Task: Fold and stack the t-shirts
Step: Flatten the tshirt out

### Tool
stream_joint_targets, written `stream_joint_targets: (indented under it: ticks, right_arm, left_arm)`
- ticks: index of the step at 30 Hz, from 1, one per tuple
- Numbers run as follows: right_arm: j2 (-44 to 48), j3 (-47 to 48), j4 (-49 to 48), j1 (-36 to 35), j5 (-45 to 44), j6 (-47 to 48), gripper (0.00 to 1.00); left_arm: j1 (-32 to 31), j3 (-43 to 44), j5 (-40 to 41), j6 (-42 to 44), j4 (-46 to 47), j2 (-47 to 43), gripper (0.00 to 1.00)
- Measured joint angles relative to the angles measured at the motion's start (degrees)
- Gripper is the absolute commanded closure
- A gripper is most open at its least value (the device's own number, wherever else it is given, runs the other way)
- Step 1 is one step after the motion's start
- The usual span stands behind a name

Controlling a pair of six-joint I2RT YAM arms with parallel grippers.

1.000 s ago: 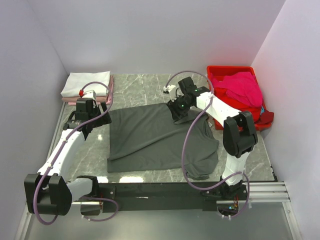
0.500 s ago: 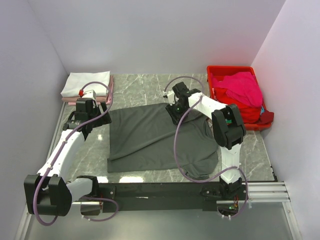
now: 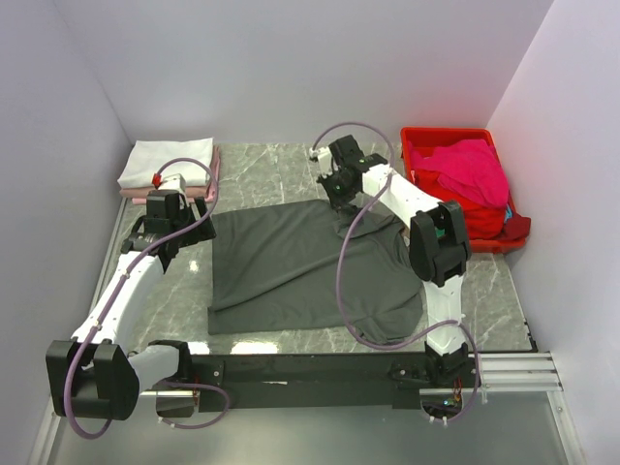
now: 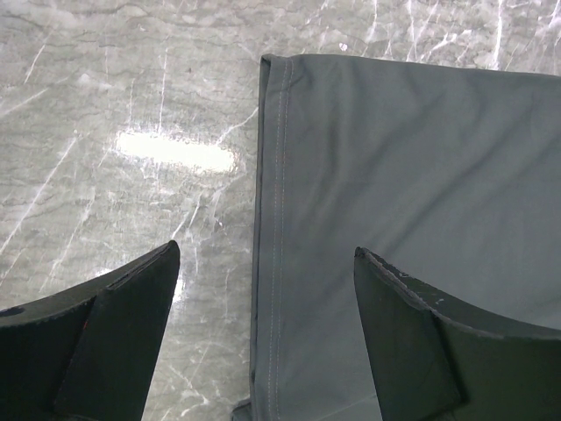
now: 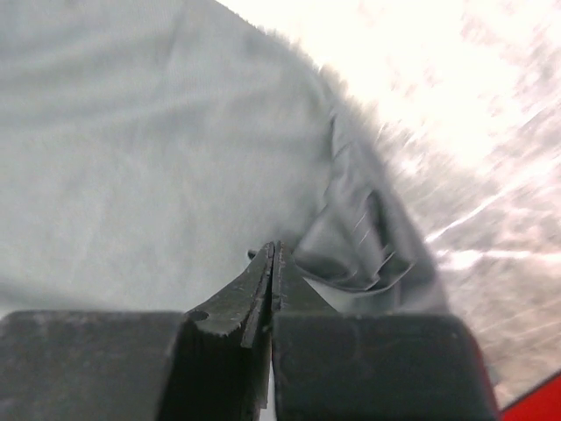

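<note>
A dark charcoal-grey t-shirt (image 3: pixel 291 262) lies spread flat on the marble table. My right gripper (image 3: pixel 339 191) is at its back edge. In the right wrist view its jaws (image 5: pixel 273 247) are pressed together, and grey cloth (image 5: pixel 351 254) bunches up against the tips. My left gripper (image 3: pixel 199 232) hovers open over the shirt's left hem. That stitched hem (image 4: pixel 272 219) runs between the spread fingers (image 4: pixel 131 298) in the left wrist view. A folded white t-shirt (image 3: pixel 167 160) lies on a pale pink one (image 3: pixel 208 184) at the back left. A magenta t-shirt (image 3: pixel 475 170) fills the crate.
The red plastic crate (image 3: pixel 450 134) stands at the back right against the wall, close to my right arm. Bare marble table (image 3: pixel 271 170) shows behind the shirt and beside its left edge (image 4: pixel 105 132). Walls close in on three sides.
My right gripper moved from over the shirt's upper middle to its back edge and went from open to shut. The left arm stayed still and open.
</note>
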State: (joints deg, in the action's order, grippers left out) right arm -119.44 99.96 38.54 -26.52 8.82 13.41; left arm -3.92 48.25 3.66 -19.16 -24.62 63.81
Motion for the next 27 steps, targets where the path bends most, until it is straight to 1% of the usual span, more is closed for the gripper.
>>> stream_joint_targets:
  ticks: [2, 3, 4, 6, 7, 12, 14, 17, 20, 21, 22, 23, 24, 27]
  right_arm:
    - [-0.8, 2.8, 0.6, 0.0, 0.2, 0.2, 0.97]
    - [-1.2, 4.0, 0.5, 0.0, 0.5, 0.4, 0.92]
    - [-1.3, 4.5, 0.5, 0.0, 0.7, 0.6, 0.76]
    - [-1.2, 4.5, 0.8, 0.0, 1.1, 1.0, 0.64]
    - [-1.2, 4.0, 0.6, 0.0, 1.3, 1.2, 0.56]
    - [1.4, -3.8, 0.7, -0.2, 1.1, 1.4, 0.45]
    - [1.7, -5.9, 1.0, -0.4, 0.5, 1.2, 0.44]
    - [1.6, -7.4, 1.0, -1.0, -1.5, 0.7, 0.44]
    - [1.4, -7.1, 0.6, -1.9, -3.5, 0.1, 0.5]
    - [1.2, -6.9, 0.5, -2.2, -4.0, 0.0, 0.55]
    - [0.9, -6.4, 0.4, -2.5, -4.7, -0.2, 0.68]
    - [0.6, -6.2, 0.2, -2.8, -5.2, -0.2, 0.74]
    - [0.5, -6.2, -0.2, -3.0, -5.6, -0.3, 0.83]
    - [0.5, -6.2, -0.3, -3.3, -6.7, -0.6, 0.94]
  left_arm:
    - [0.0, 0.0, 0.0, 0.0, 0.0, 0.0, 0.14]
    - [0.0, 0.0, 0.0, 0.0, 0.0, 0.0, 0.14]
    - [0.0, 0.0, 0.0, 0.0, 0.0, 0.0, 0.14]
    - [0.0, 0.0, 0.0, 0.0, 0.0, 0.0, 0.14]
    - [0.0, 0.0, 0.0, 0.0, 0.0, 0.0, 0.14]
    - [0.0, 0.0, -0.2, 0.0, 0.0, 0.0, 0.14]
    - [0.0, 0.0, -0.5, 0.0, 0.0, 0.0, 0.14]
    - [0.0, 0.0, -0.8, 0.0, 0.0, 0.0, 0.14]
    - [0.0, 0.0, -0.8, 0.0, 0.0, -0.1, 0.14]
    - [0.0, 0.0, -0.8, 0.0, 0.0, -0.2, 0.14]
    - [0.0, 0.0, -0.8, 0.0, 0.0, -0.2, 0.14]
    - [0.0, 0.0, -0.8, 0.0, 0.0, -0.3, 0.14]
    - [0.0, 0.0, -0.8, 0.0, 0.0, -0.3, 0.14]
    - [0.0, 0.0, -0.8, 0.0, 0.0, -0.3, 0.14]
